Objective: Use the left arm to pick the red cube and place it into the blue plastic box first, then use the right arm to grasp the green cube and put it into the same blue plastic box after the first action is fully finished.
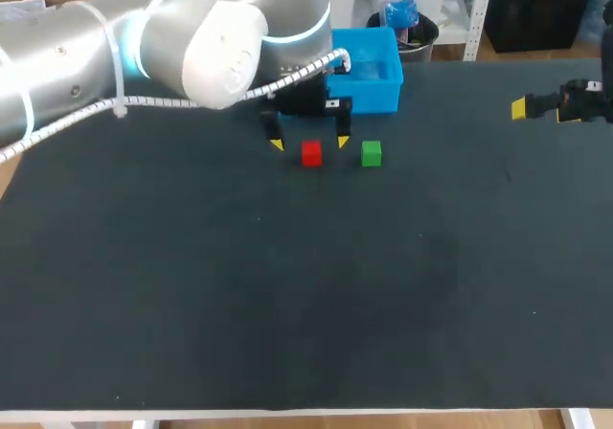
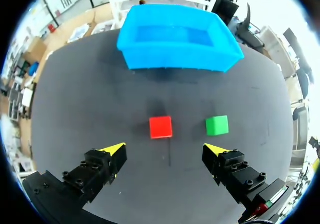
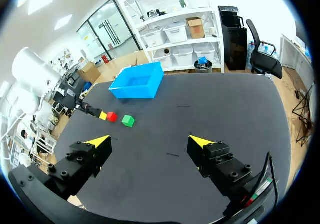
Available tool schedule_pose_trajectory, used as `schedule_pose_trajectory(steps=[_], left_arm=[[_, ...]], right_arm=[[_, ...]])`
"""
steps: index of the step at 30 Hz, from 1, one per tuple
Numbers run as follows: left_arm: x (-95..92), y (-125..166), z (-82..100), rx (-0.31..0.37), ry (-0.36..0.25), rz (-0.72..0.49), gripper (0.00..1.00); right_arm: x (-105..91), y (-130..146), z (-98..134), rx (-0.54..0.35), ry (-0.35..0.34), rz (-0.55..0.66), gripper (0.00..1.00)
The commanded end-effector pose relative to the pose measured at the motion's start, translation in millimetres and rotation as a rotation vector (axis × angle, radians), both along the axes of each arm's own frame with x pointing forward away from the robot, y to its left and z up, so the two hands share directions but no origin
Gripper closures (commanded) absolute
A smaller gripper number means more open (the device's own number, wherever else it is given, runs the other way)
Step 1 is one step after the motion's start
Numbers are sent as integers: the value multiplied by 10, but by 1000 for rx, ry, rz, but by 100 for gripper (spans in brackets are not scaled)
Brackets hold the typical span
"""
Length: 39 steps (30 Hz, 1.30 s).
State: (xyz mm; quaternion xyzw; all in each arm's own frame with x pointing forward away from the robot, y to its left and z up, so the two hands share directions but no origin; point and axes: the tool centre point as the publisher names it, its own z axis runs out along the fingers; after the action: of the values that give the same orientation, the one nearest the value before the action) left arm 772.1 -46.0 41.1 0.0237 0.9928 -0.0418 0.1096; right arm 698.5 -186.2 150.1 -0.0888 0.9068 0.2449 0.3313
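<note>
Red cube point(image 2: 160, 127) sat on the dark surface point(image 1: 287, 285) beside the green cube point(image 2: 217, 125) — just ahead of the left gripper point(image 2: 165, 149), jaws spread wide. Blue box point(image 2: 175, 61) stood behind. Right gripper point(image 3: 150, 141) hung well apart, jaws spread too.

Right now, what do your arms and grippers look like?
My left arm is a chunky silver tube with a glowing blue ring and a white coiled cable. Both the left gripper and right gripper are black and blocky, studded with screws, with two yellow-tipped fingers.
</note>
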Motion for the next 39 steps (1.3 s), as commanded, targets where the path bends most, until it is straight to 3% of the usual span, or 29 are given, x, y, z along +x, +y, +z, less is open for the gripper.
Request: schedule_pose_trajectory(steps=[1,14,39], left_arm=[[48,18,-62,-5,5,-2,0],[167,115,-183,14,25,35,0],[373,17,-455,6,55,18,0]], right_arm=[[5,6,-1,-2,1,-1,0],[5,6,-1,-2,1,-1,0],[5,6,-1,-2,1,-1,0]])
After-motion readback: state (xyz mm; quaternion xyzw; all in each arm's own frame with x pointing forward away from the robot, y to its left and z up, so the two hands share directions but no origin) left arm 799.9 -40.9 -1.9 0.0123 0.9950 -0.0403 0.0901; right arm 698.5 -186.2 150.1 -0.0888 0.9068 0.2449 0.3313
